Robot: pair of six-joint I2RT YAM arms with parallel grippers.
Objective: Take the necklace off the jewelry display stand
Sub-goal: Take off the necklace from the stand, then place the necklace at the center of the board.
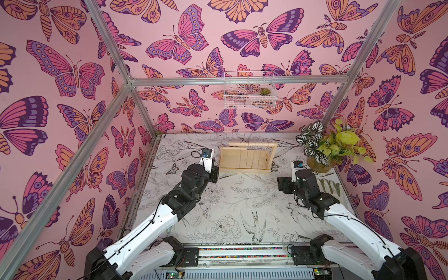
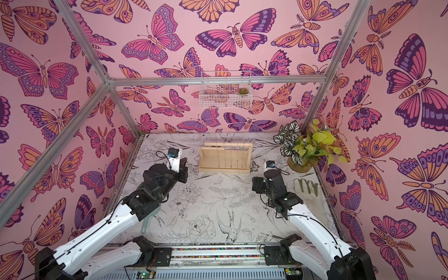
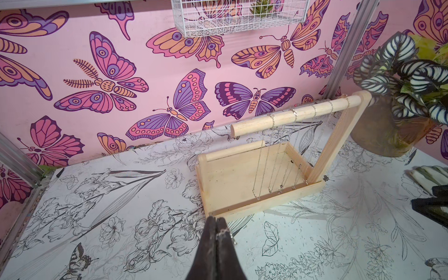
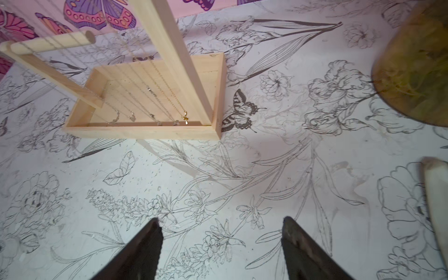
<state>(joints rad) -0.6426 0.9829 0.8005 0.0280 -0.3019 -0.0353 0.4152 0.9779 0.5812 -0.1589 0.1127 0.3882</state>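
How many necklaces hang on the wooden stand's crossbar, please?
5 necklaces, side by side along the crossbar, from mid-bar to the upright; overlapping thin chains may hide another.

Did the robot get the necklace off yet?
Mostly, it looks like. Done: a thin silver necklace is off the jewelry display stand. In hand: the left tool is shut on it. Left: maybe setting it down; the right tool hangs open and empty. Other necklaces hang on the stand.
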